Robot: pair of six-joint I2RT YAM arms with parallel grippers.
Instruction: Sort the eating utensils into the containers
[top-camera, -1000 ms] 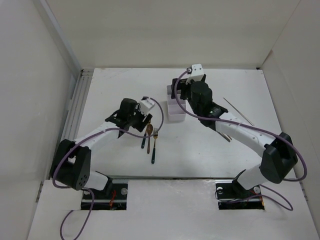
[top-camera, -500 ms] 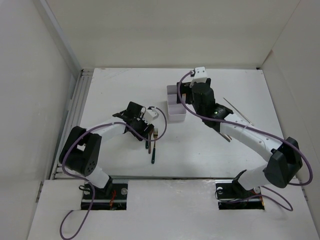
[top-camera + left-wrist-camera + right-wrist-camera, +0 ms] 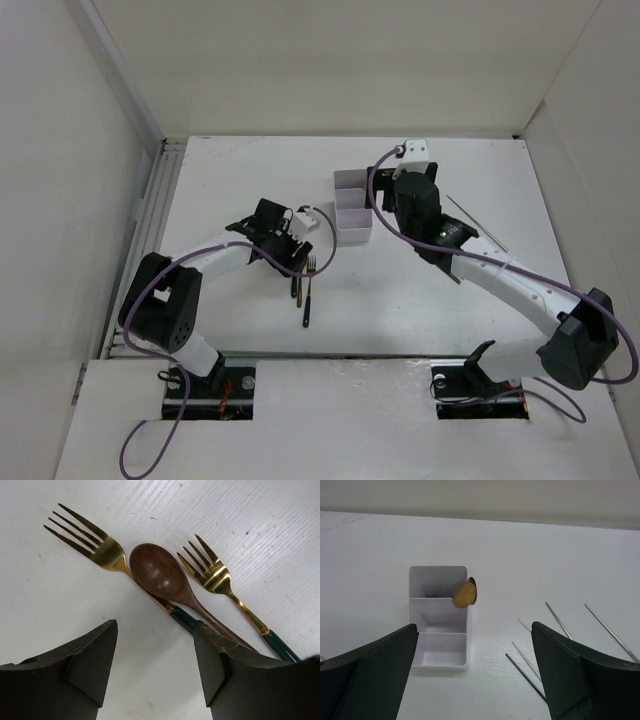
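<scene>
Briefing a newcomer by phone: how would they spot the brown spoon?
On the white table, look just ahead of the left gripper, where three utensils lie together. The brown spoon lies between two gold forks; it alone has a dark, rounded bowl instead of shiny tines.

- The right gripper (image 3: 474,630) is wide open, with nothing held in it.
- Its two dark fingers (image 3: 375,680) show at the bottom corners, one on each side.
- A small white box (image 3: 440,652) sits on the white table (image 3: 530,550), between the fingers and a bit to the left.
- The box has three compartments in a row, going away from the camera.
- A gold spoon head (image 3: 465,595) sticks up at the right wall of the box, where the far and middle compartments meet. Its handle is hidden.
- The near compartment has nothing in it.
- Thin chopsticks (image 3: 526,676) lie flat on the table to the right of the box, apart from it.
- A pale wall (image 3: 480,495) runs along the back.
</scene>
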